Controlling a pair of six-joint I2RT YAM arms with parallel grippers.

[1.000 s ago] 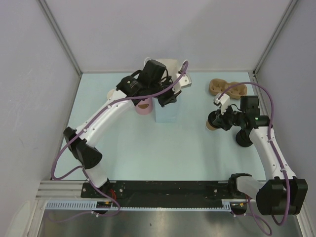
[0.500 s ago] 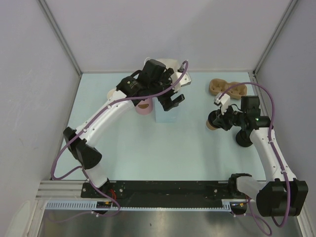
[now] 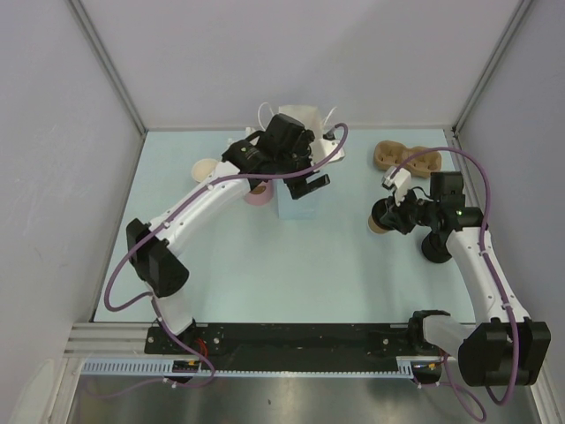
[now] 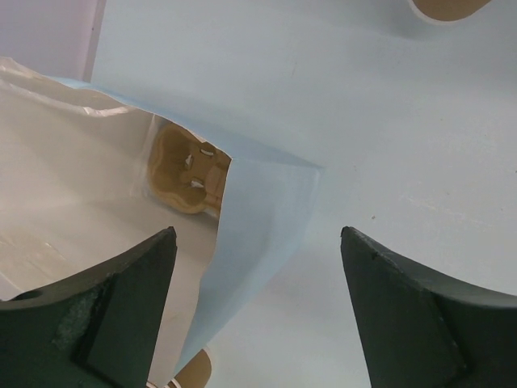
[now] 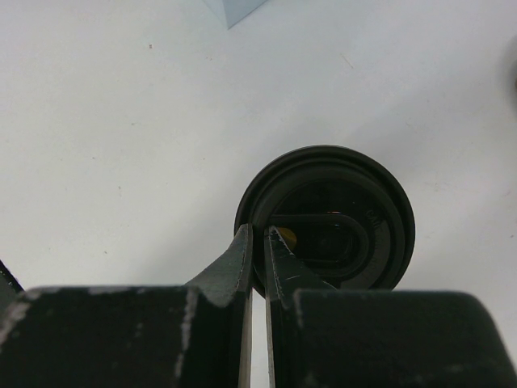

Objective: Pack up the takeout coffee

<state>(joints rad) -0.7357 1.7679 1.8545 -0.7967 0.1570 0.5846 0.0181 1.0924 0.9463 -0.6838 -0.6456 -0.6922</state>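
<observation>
Two arms | left claw agape over bag | right claw pinched

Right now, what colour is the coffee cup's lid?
Black; the lid shows best in the right wrist view.

surface: pale blue table | back centre: light blue paper bag upright, mouth open | just left of bag: pink cup | farther left: tan lidless cup | back right: brown moulded carrier | right of centre: takeout coffee, black-lidded, upright, well apart from bag
</observation>
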